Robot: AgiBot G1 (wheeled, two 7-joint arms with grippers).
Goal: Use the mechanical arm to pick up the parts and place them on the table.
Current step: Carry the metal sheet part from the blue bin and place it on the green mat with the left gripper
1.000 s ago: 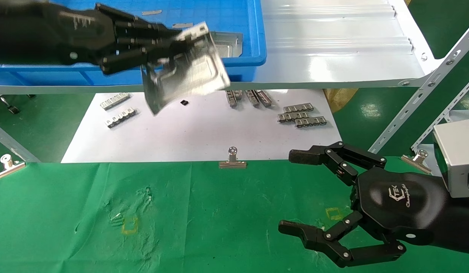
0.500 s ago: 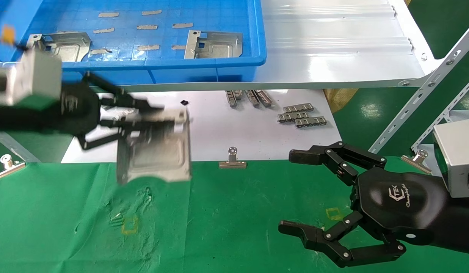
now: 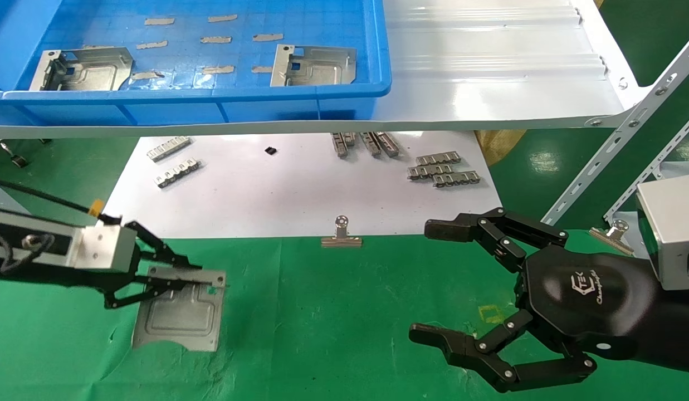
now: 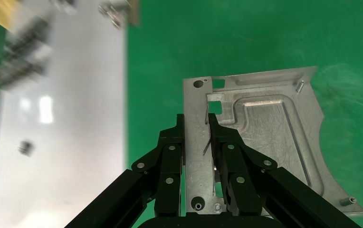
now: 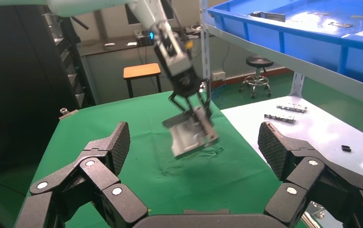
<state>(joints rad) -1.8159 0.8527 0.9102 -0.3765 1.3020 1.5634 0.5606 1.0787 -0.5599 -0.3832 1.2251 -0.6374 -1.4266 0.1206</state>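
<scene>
My left gripper (image 3: 174,280) is shut on one edge of a silver sheet-metal part (image 3: 180,317) and holds it low over the green table cloth (image 3: 333,317) at the near left. In the left wrist view its fingers (image 4: 170,152) clamp the part's edge strip, and the ribbed part (image 4: 265,137) spreads out over the cloth. The right wrist view shows the part (image 5: 191,135) tilted just above the cloth; I cannot tell whether it touches. Two more parts (image 3: 79,69) (image 3: 313,65) lie in the blue bin (image 3: 210,97). My right gripper (image 3: 430,281) is open and empty at the near right.
The bin stands on a glossy white shelf (image 3: 489,83). Below it a white paper sheet (image 3: 277,189) carries small notched strips (image 3: 441,170) (image 3: 169,149). Binder clips (image 3: 341,234) (image 3: 10,242) (image 3: 611,231) hold the cloth's far edge. Slotted metal struts (image 3: 628,133) rise at the right.
My left gripper has carried the part from in front of the bin down and toward the near left, to just over the green cloth. The right arm has not moved.
</scene>
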